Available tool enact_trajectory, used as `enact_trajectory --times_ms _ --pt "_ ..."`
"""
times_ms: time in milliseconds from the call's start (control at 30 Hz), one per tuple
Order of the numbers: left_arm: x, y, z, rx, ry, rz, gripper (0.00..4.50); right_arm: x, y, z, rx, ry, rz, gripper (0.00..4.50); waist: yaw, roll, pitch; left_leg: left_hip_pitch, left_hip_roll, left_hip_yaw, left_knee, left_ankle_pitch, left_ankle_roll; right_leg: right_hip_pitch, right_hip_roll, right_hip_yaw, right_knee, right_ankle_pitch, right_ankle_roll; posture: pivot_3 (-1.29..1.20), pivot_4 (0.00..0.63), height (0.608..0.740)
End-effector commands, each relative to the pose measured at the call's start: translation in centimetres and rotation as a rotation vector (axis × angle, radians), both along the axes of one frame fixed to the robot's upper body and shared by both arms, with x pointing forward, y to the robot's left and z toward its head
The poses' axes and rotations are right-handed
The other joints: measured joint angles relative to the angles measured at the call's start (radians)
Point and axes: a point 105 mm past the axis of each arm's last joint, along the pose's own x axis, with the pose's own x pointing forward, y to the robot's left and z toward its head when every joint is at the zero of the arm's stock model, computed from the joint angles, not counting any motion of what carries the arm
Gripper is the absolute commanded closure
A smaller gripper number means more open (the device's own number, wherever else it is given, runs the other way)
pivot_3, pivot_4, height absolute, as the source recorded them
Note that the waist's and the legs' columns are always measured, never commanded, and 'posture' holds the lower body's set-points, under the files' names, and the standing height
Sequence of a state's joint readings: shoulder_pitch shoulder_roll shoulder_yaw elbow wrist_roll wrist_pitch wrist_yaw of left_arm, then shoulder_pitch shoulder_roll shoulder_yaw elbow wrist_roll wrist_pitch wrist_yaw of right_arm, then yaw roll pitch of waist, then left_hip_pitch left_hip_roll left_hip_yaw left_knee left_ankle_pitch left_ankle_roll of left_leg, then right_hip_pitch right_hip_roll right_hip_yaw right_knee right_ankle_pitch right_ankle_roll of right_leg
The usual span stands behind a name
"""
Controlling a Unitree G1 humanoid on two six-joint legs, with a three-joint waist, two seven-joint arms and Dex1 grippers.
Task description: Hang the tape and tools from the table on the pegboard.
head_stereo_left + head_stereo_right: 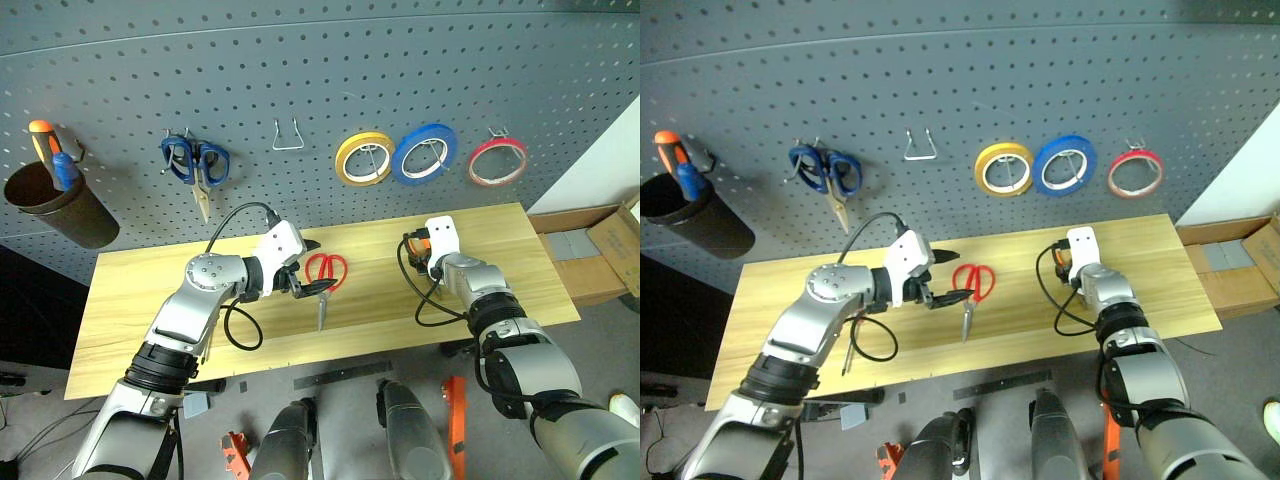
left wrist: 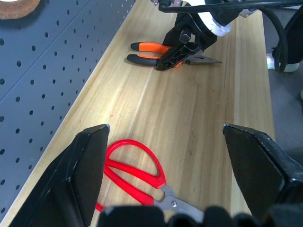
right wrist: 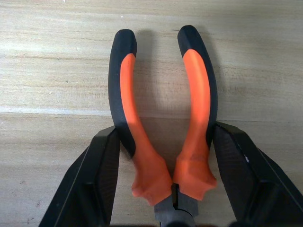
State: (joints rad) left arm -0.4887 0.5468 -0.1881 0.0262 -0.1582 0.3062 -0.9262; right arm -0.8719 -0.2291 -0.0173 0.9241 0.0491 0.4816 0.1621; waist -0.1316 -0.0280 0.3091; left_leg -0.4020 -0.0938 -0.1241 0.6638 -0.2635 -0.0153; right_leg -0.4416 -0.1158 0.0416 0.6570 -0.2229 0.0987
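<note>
Right end effector [image 3: 163, 184] straddles the pliers [image 3: 163, 118] on the surface [image 1: 480, 240]; left end effector [image 1: 305, 268] spread over red scissors [image 1: 326, 275].

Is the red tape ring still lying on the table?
No, the red tape ring already hangs on a hook on the pegboard, right of the blue roll.

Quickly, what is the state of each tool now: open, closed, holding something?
Left tool: open, holding nothing, hovering over the red scissors.
Right tool: fingers on both sides of the pliers handles on the table; a firm grip cannot be told.
</note>
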Motion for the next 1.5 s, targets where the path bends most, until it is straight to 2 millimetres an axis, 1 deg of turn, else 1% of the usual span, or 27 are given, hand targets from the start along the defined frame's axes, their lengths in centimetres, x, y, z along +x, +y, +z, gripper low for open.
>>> enact_trajectory --times_ms 33,100,167,333,433,500,533,600,667,700,767,833,900,1067,1167,1333,1500 --pt "-0.3 0.6 1.2 -0.054 -0.029 0.028 0.38 -0.1 -0.2 0.6 -0.001 -0.045 -0.031 2.02 -0.001 0.000 0.000 0.000 0.000 0.000 0.000 0.000 0.000 0.000 0.000 0.000 0.000 0.000 0.000 -0.15 0.292 0.740" --pt "-0.5 1.4 1.1 -0.072 -0.014 0.062 0.38 -0.4 0.5 2.2 0.037 -0.103 -0.030 2.02 -0.002 0.000 0.000 0.000 0.000 0.000 -0.001 0.000 0.000 -0.001 0.000 0.000 0.000 0.000 0.000 -0.15 0.294 0.740" --pt "-0.7 2.0 1.0 -0.078 -0.010 0.081 0.38 -1.2 1.0 3.3 0.053 -0.144 -0.022 2.02 -0.003 0.000 0.000 -0.001 0.000 0.000 -0.001 0.000 -0.001 -0.002 0.000 0.000 0.000 0.000 0.000 -0.15 0.294 0.740" --pt "-1.2 3.5 1.3 -0.124 -0.001 0.153 0.38 -5.0 3.3 6.7 0.105 -0.240 0.031 2.02 -0.005 0.000 0.000 -0.011 0.000 0.000 0.001 0.002 -0.004 -0.015 0.000 0.001 0.005 0.000 0.000 -0.14 0.296 0.740" --pt "-1.6 4.3 1.3 -0.150 0.008 0.193 0.38 -7.6 5.0 8.2 0.149 -0.262 0.077 2.02 -0.004 0.000 0.000 -0.013 0.000 0.000 0.001 0.002 -0.005 -0.016 0.000 0.001 0.006 0.000 0.000 -0.14 0.294 0.740" --pt "-2.0 4.8 1.5 -0.176 0.016 0.216 0.38 -9.3 6.2 9.2 0.164 -0.291 0.125 2.02 -0.003 0.000 0.000 -0.013 0.000 -0.001 0.001 0.002 -0.004 -0.016 0.000 0.000 0.005 0.000 0.000 -0.13 0.291 0.740" --pt "-2.3 5.3 1.6 -0.194 0.019 0.234 0.38 -10.4 7.6 10.2 0.197 -0.330 0.176 2.02 -0.002 0.000 0.000 -0.013 0.000 -0.001 0.001 0.002 -0.004 -0.016 0.000 0.000 0.005 0.000 0.000 -0.13 0.290 0.740" --pt "-2.6 5.9 1.9 -0.218 0.006 0.266 0.38 -11.9 9.4 11.7 0.246 -0.387 0.241 2.02 -0.002 0.000 0.000 -0.013 0.000 -0.001 0.000 0.002 -0.004 -0.016 0.000 0.000 0.005 0.000 0.000 -0.12 0.286 0.740" --pt "-2.7 6.7 2.4 -0.236 -0.026 0.301 0.38 -12.8 11.0 13.5 0.295 -0.460 0.292 2.02 -0.002 0.000 0.000 -0.013 0.000 -0.001 0.000 0.002 -0.004 -0.016 0.000 0.000 0.005 0.000 0.000 -0.12 0.281 0.740" --pt "-2.7 7.2 3.0 -0.252 -0.067 0.321 0.38 -13.1 11.9 14.8 0.317 -0.504 0.321 2.02 0.000 0.000 0.000 -0.012 0.000 -0.001 0.000 0.002 -0.004 -0.016 0.000 0.000 0.005 0.000 -0.001 -0.11 0.278 0.740" --pt "-2.5 7.7 4.0 -0.284 -0.123 0.348 0.38 -13.4 13.0 16.4 0.336 -0.555 0.365 2.02 0.003 0.000 0.000 -0.012 0.001 -0.001 0.001 0.002 -0.004 -0.016 0.000 0.000 0.005 0.002 -0.002 -0.11 0.273 0.740" --pt "-2.7 7.9 4.6 -0.317 -0.146 0.354 0.38 -13.0 13.9 18.2 0.344 -0.612 0.409 2.02 0.013 -0.002 -0.003 -0.012 0.001 -0.002 0.001 0.002 -0.005 -0.016 0.000 -0.001 0.005 0.003 -0.003 -0.09 0.264 0.740" --pt "-3.1 7.9 4.7 -0.326 -0.150 0.350 0.38 -12.3 14.5 19.6 0.347 -0.660 0.436 2.02 0.020 -0.004 -0.004 -0.012 0.001 -0.002 0.001 0.003 -0.006 -0.016 0.000 -0.001 0.005 0.004 -0.004 -0.08 0.258 0.740" --pt "-4.5 8.1 4.5 -0.372 -0.100 0.338 0.38 -11.0 16.6 23.3 0.367 -0.778 0.517 2.03 0.030 -0.006 -0.009 -0.012 0.001 -0.002 0.000 0.005 -0.009 -0.016 0.001 -0.003 0.004 0.004 -0.004 -0.04 0.235 0.740" --pt "-4.6 8.5 4.7 -0.374 -0.111 0.355 0.38 -10.6 18.0 25.6 0.404 -0.834 0.549 2.03 0.036 -0.007 -0.009 -0.012 0.001 -0.002 0.000 0.005 -0.009 -0.017 0.001 -0.003 0.004 0.004 -0.004 -0.02 0.221 0.740" --pt "-4.5 8.7 5.5 -0.410 -0.135 0.367 0.38 -10.0 19.8 28.5 0.430 -0.910 0.601 2.03 0.046 -0.009 -0.019 -0.012 0.002 -0.003 0.000 0.006 -0.011 -0.017 0.001 -0.003 0.004 0.004 -0.004 0.01 0.200 0.740" --pt "-4.4 8.7 6.1 -0.428 -0.156 0.372 0.38 -9.5 21.4 30.1 0.443 -0.965 0.646 2.03 0.050 -0.011 -0.034 -0.012 0.002 -0.003 -0.001 0.006 -0.011 -0.017 0.001 -0.003 0.003 0.004 -0.004 0.03 0.185 0.740"
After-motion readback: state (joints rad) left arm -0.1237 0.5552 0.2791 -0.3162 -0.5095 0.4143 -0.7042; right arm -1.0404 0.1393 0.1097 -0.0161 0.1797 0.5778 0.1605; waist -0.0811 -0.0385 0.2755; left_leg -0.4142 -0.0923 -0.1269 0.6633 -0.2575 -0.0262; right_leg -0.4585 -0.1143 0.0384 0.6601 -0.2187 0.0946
